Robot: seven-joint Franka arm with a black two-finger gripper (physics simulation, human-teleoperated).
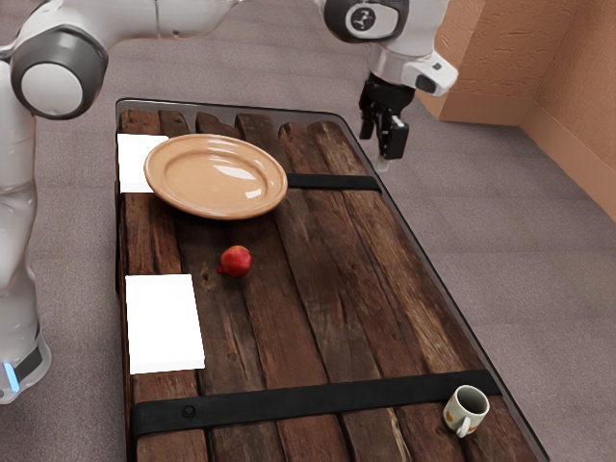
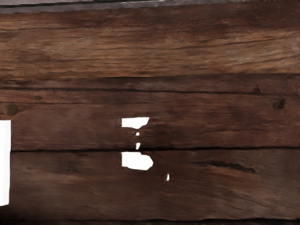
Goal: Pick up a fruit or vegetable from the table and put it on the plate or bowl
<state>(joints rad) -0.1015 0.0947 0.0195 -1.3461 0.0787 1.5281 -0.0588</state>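
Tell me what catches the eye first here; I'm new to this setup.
A big tan plate dominates the table's far end, with a small red fruit alone on the planks nearer the camera. The black gripper hangs by the table's edge at the exterior view's right.

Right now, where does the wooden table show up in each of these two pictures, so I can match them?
Exterior view: the wooden table takes the middle, running from the upper left down to the lower right.
Wrist view: the same table seen close from above, its boards lying side by side across the picture.
Shared landmark: the table's rim, close to the gripper.
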